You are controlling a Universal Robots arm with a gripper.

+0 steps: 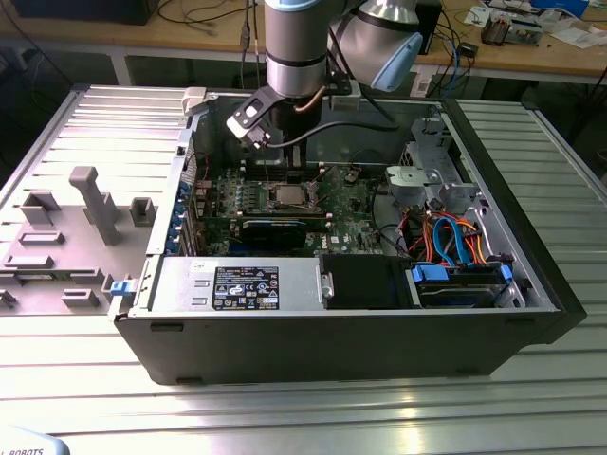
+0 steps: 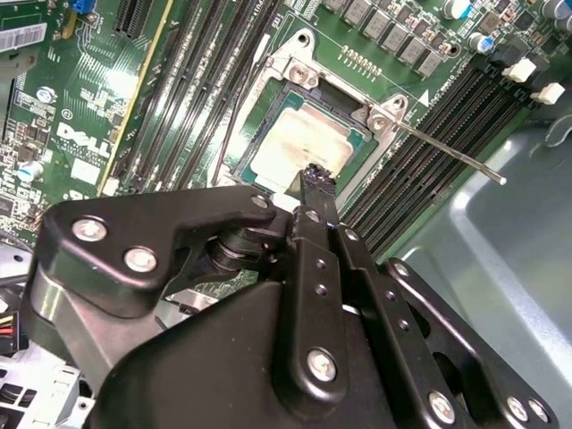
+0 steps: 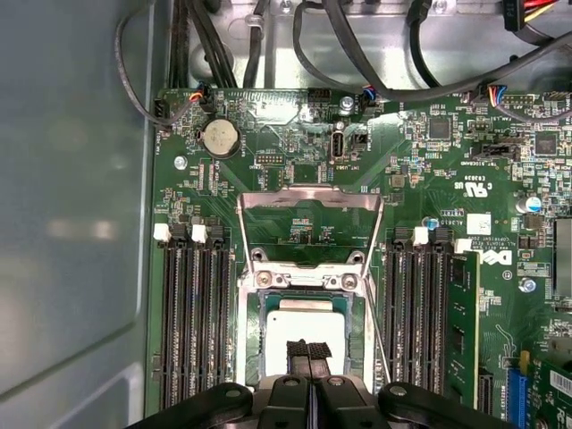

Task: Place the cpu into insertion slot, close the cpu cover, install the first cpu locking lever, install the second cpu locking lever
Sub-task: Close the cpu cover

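Fingers (image 3: pixel 298 350) closed over cpu (image 3: pixel 304 320) (cover (image 3: pixel 304 191) up).

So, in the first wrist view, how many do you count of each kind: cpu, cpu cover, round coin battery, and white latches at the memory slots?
cpu: 1
cpu cover: 1
coin battery: 1
white latches: 4
Total: 7

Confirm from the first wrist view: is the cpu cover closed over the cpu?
No, the cpu cover is swung open off the insertion slot, and the cpu lies with its metal top bare.
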